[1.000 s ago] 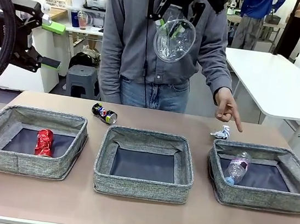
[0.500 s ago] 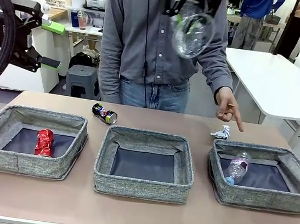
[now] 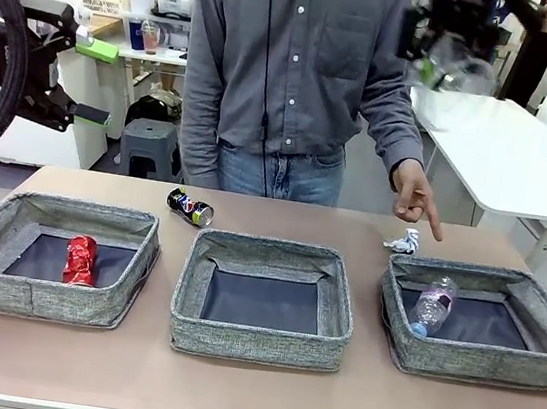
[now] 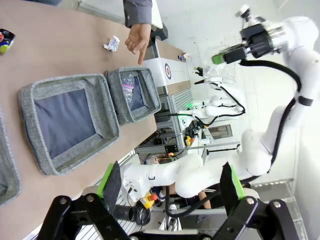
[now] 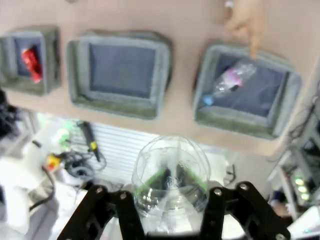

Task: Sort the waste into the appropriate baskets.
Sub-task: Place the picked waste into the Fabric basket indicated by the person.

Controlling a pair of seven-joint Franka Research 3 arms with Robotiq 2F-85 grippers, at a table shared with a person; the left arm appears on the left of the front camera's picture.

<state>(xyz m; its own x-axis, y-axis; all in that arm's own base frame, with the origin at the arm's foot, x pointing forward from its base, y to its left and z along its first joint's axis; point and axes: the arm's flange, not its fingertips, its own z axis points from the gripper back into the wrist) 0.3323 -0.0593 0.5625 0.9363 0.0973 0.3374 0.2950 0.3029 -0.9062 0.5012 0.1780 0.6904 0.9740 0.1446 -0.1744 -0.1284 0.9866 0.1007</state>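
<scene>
My right gripper (image 3: 442,55) is high at the upper right, shut on a clear plastic cup (image 3: 462,76); the cup (image 5: 170,160) sits between its fingers in the right wrist view. My left gripper (image 3: 96,82) hangs open at the far left, above the table. Three grey baskets stand in a row: left (image 3: 39,300), middle (image 3: 257,346), right (image 3: 474,364). A crushed red can (image 3: 80,260) lies in the left one and a clear bottle (image 3: 433,304) in the right one. A dark blue soda can (image 3: 190,207) and a crumpled wrapper (image 3: 402,244) lie on the table behind the baskets.
A person stands at the far side, one hand (image 3: 417,198) pointing down toward the wrapper and the right basket. Bare tabletop runs in front of the baskets. A white table (image 3: 503,144) stands behind on the right.
My right gripper has carried the cup from in front of the person's chest to the right. The left arm, the person's hand and the litter have stayed put.
</scene>
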